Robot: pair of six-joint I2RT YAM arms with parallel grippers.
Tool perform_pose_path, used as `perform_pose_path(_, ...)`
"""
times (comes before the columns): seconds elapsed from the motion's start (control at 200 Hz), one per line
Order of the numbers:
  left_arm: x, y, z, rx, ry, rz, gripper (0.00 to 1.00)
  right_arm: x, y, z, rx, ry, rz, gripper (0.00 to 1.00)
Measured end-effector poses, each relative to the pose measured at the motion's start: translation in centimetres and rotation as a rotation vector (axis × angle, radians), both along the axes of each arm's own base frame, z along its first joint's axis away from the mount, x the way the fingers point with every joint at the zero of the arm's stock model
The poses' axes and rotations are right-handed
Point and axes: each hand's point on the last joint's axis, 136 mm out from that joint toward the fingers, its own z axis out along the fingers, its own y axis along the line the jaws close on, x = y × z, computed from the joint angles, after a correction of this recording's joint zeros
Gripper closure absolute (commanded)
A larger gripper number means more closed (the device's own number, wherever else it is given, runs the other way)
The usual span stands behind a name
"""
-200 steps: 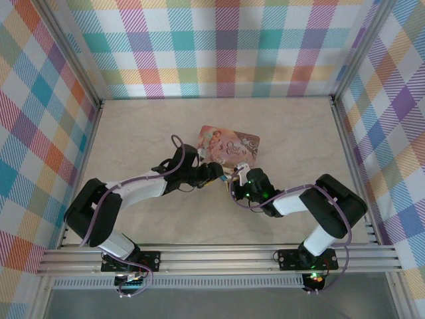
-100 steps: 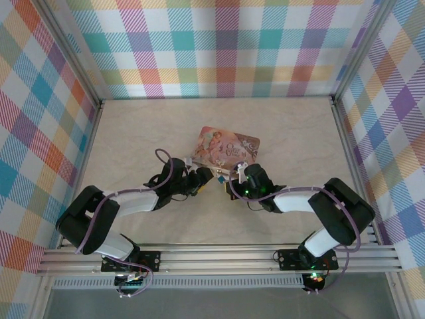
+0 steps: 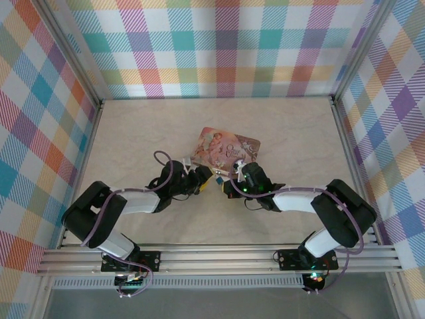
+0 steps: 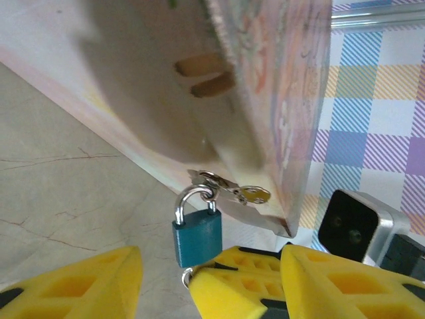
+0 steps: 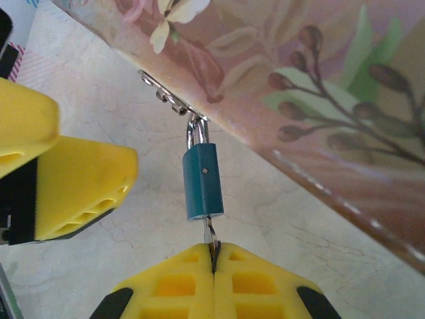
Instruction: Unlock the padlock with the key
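Two tiny, light, slippery things: the padlock (image 5: 202, 183), teal-bodied with a thin silvery shackle, hangs from the clasp (image 5: 166, 98) of the pink tin (image 5: 319, 86) and would likely swing when pushed, so its flat sides look best to steady it. The right pincer (image 5: 214, 262) is clamped tight on the key (image 5: 210, 234), which is seated in the padlock's base. The left pincer (image 3: 201, 179) gapes beside it, empty.

Teal padlock (image 4: 197, 237) on clasp (image 4: 229, 193) of tin (image 4: 265, 80)
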Motion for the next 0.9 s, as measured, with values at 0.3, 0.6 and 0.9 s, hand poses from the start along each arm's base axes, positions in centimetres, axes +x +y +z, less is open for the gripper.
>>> perform_pose_path(0.3, -0.1, -0.4, -1.7, 0.0, 0.042, -0.008, 0.49, 0.0, 0.4, 0.5, 0.046, 0.073, -0.039, 1.0)
perform_pose_path(0.6, -0.1, -1.5, -2.2, -0.028, 0.062, -0.027, 0.54, -0.1, 0.9, 1.0, 0.089, 0.136, -0.069, 1.0)
perform_pose_path(0.9, 0.1, -2.7, -1.9, -0.055, 0.056, -0.039, 0.62, -0.1, 1.1, 1.2, 0.113, 0.178, -0.092, 1.0)
